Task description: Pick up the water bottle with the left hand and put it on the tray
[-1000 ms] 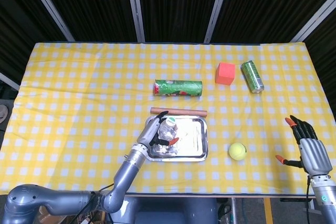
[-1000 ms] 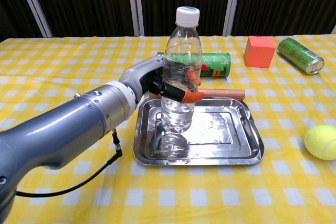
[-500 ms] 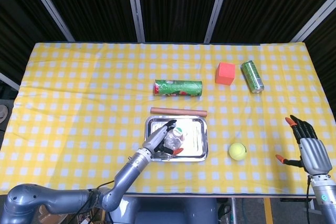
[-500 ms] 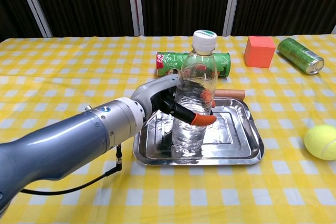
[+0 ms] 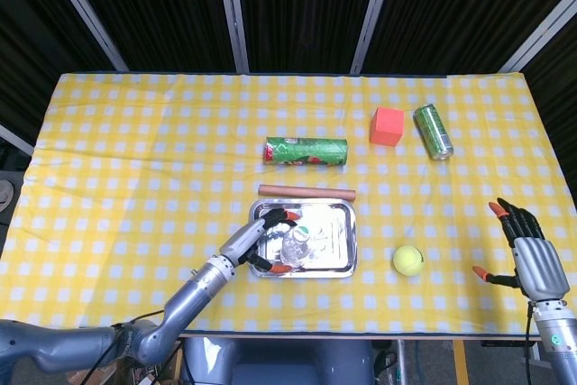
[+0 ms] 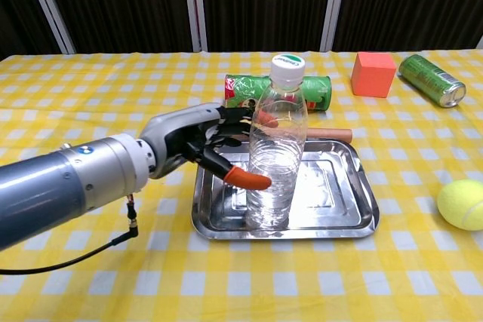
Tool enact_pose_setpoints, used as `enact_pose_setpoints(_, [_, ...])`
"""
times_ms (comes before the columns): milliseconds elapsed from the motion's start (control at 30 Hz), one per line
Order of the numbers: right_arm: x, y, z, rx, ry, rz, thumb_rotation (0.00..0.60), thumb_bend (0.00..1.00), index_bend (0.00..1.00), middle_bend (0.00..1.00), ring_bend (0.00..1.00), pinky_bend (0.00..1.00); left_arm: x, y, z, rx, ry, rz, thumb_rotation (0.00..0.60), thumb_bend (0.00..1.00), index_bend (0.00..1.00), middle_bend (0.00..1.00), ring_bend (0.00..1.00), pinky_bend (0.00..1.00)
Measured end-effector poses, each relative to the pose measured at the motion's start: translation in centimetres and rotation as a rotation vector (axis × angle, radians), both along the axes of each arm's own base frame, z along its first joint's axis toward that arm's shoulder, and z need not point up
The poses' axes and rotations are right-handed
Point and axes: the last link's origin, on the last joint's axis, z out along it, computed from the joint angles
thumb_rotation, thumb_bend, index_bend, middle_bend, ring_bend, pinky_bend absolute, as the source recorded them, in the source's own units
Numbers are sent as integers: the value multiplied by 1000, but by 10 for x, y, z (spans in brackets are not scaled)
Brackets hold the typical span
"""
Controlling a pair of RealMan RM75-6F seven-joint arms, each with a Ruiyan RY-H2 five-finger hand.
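With the bottle upright on the tray and your left hand spread just beside it, draw the fingers straight back, without clipping it.

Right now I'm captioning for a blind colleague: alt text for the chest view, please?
A clear water bottle stands upright in a steel tray on a yellow checked table; the robot's left hand, fingers spread, sits just beside it. Behind lie a green canister, orange cube and green can.
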Motion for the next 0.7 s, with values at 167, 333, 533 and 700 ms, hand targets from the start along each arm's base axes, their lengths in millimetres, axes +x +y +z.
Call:
enact_pose_setpoints(167, [1, 0, -1, 1, 2, 1, 600, 49, 10, 0, 0, 0, -36, -7, 46, 44, 4, 7, 600, 211, 133, 196, 0, 0])
enact_pose_setpoints(333, [2, 0, -1, 2, 1, 7, 600, 49, 10, 0, 0, 0, -86, -13, 110, 232, 47, 15, 600, 317, 175, 235, 0, 0])
enact_pose_setpoints(533, [5, -1, -4, 1, 25, 23, 600, 49, 10, 0, 0, 0, -160, -29, 178, 650, 214, 127, 600, 338, 194, 232, 0, 0])
enact_pose_setpoints(700, [7, -3, -8, -13, 64, 38, 600, 49, 10, 0, 0, 0, -227, -47, 216, 921, 579, 185, 600, 340, 205, 203, 0, 0])
